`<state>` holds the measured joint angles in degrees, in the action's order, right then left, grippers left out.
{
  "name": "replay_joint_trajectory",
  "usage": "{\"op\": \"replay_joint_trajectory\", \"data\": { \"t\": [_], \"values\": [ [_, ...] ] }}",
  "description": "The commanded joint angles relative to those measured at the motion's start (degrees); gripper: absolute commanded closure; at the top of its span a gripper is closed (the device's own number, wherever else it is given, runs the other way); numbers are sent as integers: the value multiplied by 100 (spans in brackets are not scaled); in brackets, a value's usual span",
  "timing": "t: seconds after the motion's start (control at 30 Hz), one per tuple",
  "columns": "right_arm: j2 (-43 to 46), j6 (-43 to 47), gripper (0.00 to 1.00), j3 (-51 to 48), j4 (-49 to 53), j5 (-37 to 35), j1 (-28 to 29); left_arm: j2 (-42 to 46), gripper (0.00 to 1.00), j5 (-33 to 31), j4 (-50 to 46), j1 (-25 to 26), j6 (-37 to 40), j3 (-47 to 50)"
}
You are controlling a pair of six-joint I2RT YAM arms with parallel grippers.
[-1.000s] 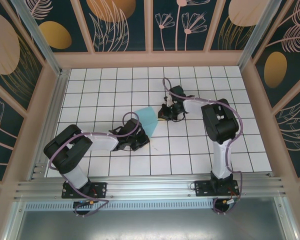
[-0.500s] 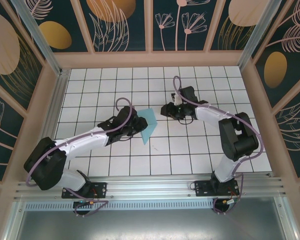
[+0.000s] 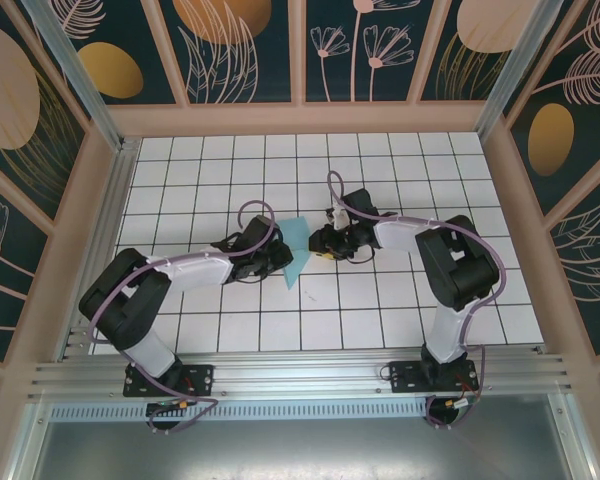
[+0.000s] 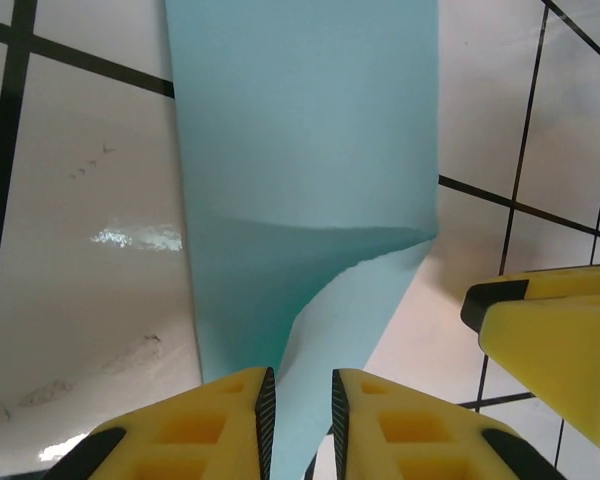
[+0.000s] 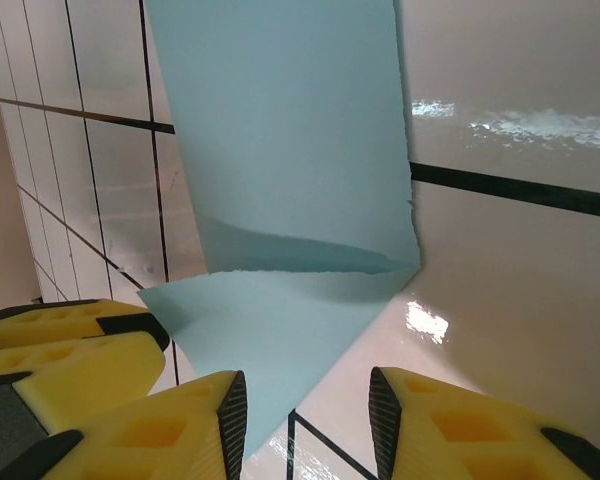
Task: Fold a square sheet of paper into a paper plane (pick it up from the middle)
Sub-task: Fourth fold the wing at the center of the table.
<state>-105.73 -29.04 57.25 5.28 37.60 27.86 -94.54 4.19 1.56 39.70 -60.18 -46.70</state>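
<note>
Your sheet of paper [image 4: 300,130] is thin, matt and smooth, with one soft crease. The white tiled surface [image 4: 80,250] is glossy and throws back glare. The yellow jaws look like matt plastic.

Cropped at 12 o'clock, and again at 6 o'clock between the left jaws: the sheet of paper [image 4: 300,150].

White tiled table [image 3: 200,170] with black grid lines (glossy, some glare). Dark floral wall panels [image 3: 240,50] around it, metal rail [image 3: 300,375] along the near edge.
</note>
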Motion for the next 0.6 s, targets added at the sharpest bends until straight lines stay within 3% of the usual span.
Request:
{"op": "replay_joint_trajectory", "data": {
  "t": [0.0, 0.57],
  "values": [
    [-85, -58, 58, 146, -124, 55, 29, -239, 77, 22, 156, -98, 93, -136],
    [-308, -174, 58, 316, 17, -390, -2, -905, 92, -306, -962, -148, 253, -476]
  ]
}}
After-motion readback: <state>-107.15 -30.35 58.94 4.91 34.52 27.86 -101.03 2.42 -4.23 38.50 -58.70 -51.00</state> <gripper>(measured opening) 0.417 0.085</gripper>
